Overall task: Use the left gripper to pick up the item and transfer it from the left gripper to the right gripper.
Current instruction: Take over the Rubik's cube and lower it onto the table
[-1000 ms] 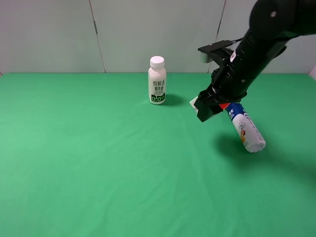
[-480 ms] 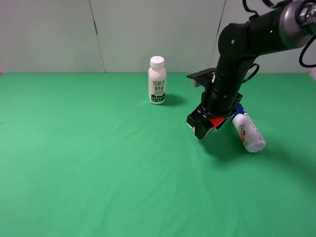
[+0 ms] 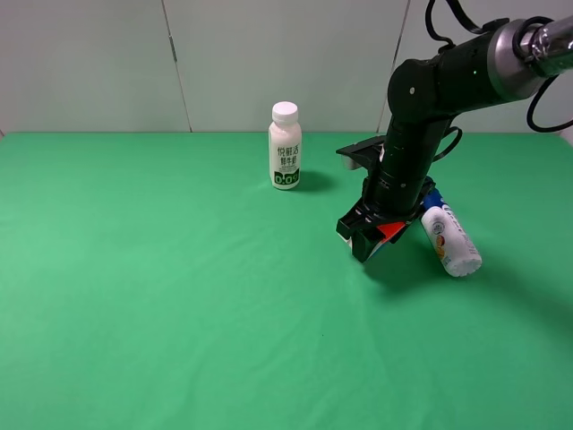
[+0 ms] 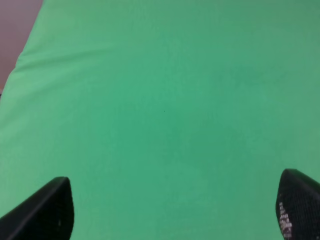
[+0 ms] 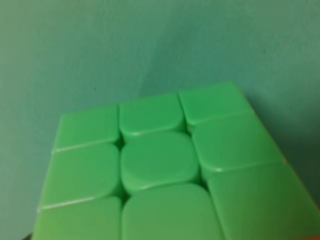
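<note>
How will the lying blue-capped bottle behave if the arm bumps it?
The blue-capped bottle lies on its side on the green cloth, so it would probably roll rather than tip. Its round, smooth-looking body may slip off a glancing touch. The right gripper with the cube sits close beside it, so contact seems plausible.

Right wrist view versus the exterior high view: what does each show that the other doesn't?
Only the right wrist view shows the puzzle cube close up, its green 3x3 face filling the frame. Only the exterior high view shows the right gripper clamping it low over the cloth, the white milk bottle and the lying tube bottle. Both show the cube and the green cloth.
</note>
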Tool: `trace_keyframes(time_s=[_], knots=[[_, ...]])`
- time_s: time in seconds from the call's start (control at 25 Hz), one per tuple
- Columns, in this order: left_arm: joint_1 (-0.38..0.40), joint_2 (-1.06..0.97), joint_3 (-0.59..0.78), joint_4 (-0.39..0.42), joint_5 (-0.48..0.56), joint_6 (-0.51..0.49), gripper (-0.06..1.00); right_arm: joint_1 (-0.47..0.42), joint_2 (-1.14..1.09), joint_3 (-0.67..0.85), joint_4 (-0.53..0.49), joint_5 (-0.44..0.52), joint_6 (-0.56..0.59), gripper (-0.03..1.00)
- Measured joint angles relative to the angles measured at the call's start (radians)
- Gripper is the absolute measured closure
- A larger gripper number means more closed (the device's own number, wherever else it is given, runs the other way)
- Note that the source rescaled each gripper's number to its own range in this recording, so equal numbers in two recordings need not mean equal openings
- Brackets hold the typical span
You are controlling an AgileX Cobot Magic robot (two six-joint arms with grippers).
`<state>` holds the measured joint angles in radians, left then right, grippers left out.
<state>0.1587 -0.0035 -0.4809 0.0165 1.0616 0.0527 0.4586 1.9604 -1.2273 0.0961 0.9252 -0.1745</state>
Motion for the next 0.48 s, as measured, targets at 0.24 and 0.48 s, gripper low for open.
trace_keyframes(time_s=[0.24,0.48], knots=[[0.0,0.0,0.0,0.0,0.0,0.0,0.38,0.0,0.0,0.0,0.001,-0.009,0.005,0.58],[0.0,0.0,0.0,0.0,0.0,0.0,0.38,0.0,0.0,0.0,0.001,-0.037,0.029,-0.02]])
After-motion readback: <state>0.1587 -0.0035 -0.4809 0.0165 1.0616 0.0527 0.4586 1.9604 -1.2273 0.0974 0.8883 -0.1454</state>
